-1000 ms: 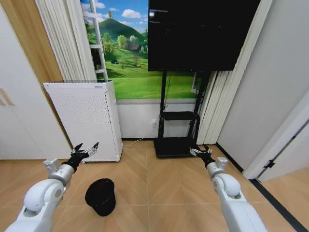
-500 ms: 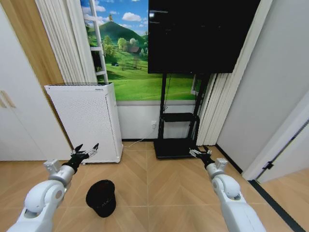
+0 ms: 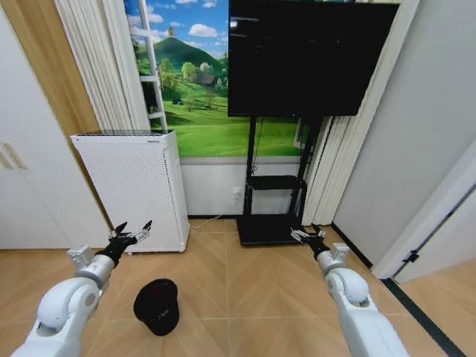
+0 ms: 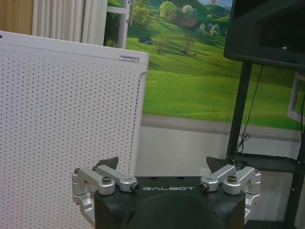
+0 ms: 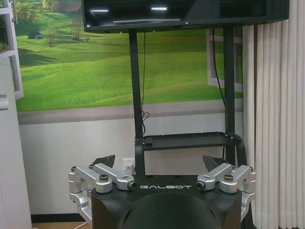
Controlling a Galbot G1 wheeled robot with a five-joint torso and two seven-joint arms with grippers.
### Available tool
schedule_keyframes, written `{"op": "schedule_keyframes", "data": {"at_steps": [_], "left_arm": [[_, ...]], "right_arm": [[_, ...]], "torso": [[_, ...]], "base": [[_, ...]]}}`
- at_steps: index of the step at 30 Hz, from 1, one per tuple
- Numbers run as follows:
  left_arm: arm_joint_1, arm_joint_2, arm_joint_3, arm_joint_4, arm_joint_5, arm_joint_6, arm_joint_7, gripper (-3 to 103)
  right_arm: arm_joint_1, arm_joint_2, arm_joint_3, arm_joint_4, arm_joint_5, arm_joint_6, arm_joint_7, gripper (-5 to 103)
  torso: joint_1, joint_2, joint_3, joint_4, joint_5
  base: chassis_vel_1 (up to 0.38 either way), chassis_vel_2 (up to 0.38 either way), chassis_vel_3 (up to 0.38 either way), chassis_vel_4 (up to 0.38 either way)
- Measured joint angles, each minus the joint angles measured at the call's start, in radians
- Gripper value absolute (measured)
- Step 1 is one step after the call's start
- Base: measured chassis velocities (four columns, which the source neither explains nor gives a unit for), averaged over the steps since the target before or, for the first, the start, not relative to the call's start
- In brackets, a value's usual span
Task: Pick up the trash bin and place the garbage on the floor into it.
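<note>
trash bin [image 3: 157, 306] on floor by left arm | left gripper [image 3: 131, 233] spread wide, empty – raised above bin | right gripper [image 3: 306, 236] spread, empty | risk: clipping rim – bin tips

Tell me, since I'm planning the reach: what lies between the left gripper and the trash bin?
Nothing: in the head view, bare wood floor separates the open left gripper from the trash bin.

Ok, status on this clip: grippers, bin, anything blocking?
Left gripper open, empty, raised above trash bin. Right gripper open, empty, held forward. Bin upright on floor, nothing blocking it.
</note>
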Motion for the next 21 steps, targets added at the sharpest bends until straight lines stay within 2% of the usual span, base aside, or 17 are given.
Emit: {"op": "schedule_keyframes", "data": {"at_steps": [21], "left_arm": [[0.001, 0.006, -0.003, -0.009, -0.009, -0.001, 0.000, 100]], "right_arm": [[-0.001, -0.006, 0.000, 0.013, 0.003, -0.011, 0.000, 100]], "torso": [[0.040, 0.093, 0.053, 0.0000, 0.0000]], "base": [[0.000, 0.000, 0.000, 0.000]]}}
